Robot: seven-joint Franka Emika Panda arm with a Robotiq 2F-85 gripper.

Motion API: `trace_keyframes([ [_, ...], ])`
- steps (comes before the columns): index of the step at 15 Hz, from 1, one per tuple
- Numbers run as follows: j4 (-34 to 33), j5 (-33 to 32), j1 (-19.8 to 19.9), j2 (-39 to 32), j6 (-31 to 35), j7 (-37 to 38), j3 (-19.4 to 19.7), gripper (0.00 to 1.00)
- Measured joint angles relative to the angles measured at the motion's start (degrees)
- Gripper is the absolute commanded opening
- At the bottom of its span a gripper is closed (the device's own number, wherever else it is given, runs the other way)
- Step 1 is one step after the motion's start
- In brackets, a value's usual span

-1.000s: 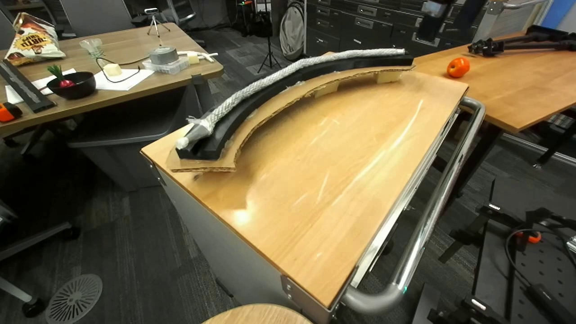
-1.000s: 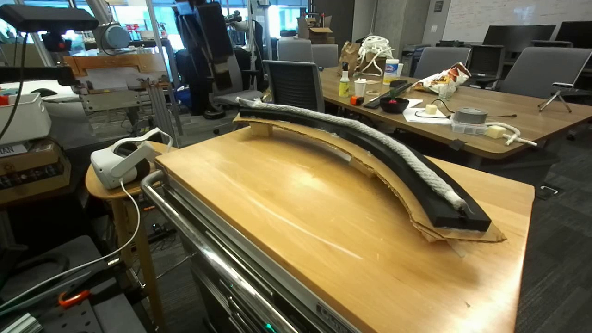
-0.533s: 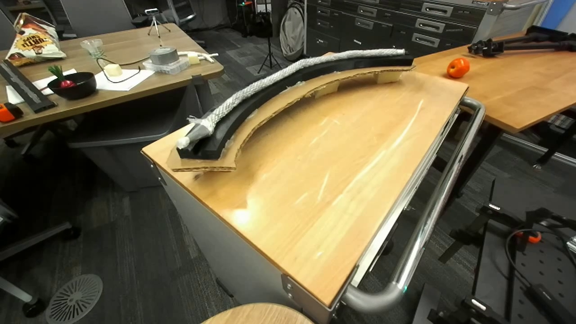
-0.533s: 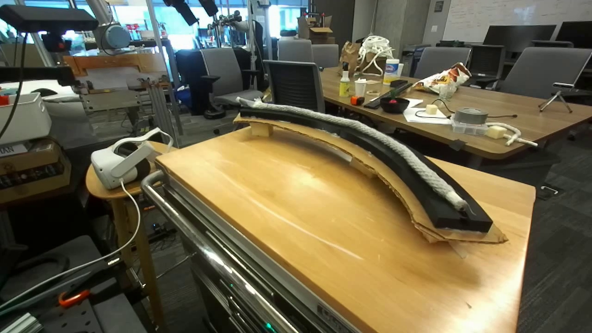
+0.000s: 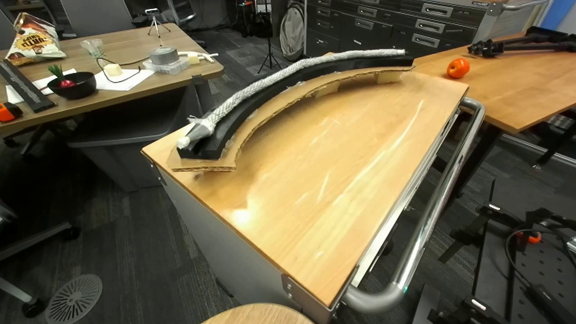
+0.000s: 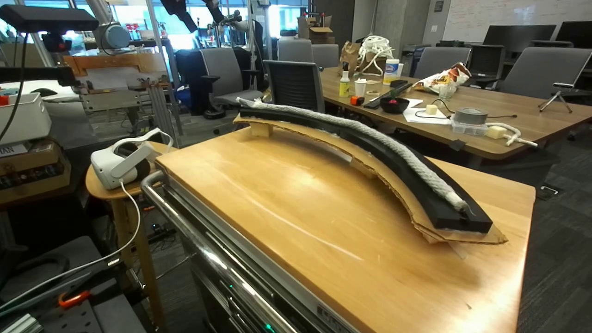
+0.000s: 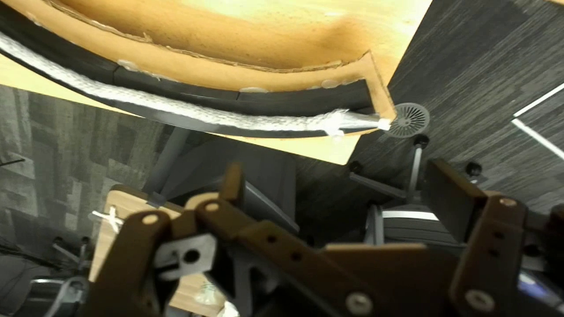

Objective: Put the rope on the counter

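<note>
The rope (image 5: 270, 81) is a thick light-grey cord with a taped end. It lies in a curve along the black curved channel (image 5: 212, 146) in both exterior views (image 6: 391, 142). The channel rests on a cardboard strip raised on blocks above the wooden counter (image 5: 342, 153). The wrist view also shows the rope (image 7: 189, 111), its taped end to the right, and the counter (image 7: 264, 33). My gripper (image 7: 339, 185) is open with nothing between its fingers. Its fingers (image 6: 204, 25) show at the top edge of an exterior view.
A metal tube rail (image 5: 443, 193) runs along the counter's side. A cluttered desk (image 6: 532, 118) stands behind. A wooden table with an orange-red fruit (image 5: 458, 68) adjoins the counter. A white headset (image 6: 115, 164) sits on a stool.
My gripper has risen away from the counter; it has left an exterior view and shows only at the top edge in an exterior view. The rope and channel look unchanged.
</note>
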State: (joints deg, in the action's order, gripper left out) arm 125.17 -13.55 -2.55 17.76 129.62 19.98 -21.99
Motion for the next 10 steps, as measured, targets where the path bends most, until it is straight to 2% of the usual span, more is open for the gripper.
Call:
trace_keyframes([
  [3, -2.01, 5.36, -4.62, 0.34, -0.7, -12.35, 5.03, 1.0],
  [6, -8.72, 11.25, -7.05, -1.39, -6.77, -24.92, 9.27, 1.0],
  [7, -11.61, 12.08, -7.12, -3.0, -10.81, -26.3, 10.28, 1.0],
  [10, -15.1, 10.8, -6.1, -7.49, -12.02, -24.02, 11.05, 1.0],
])
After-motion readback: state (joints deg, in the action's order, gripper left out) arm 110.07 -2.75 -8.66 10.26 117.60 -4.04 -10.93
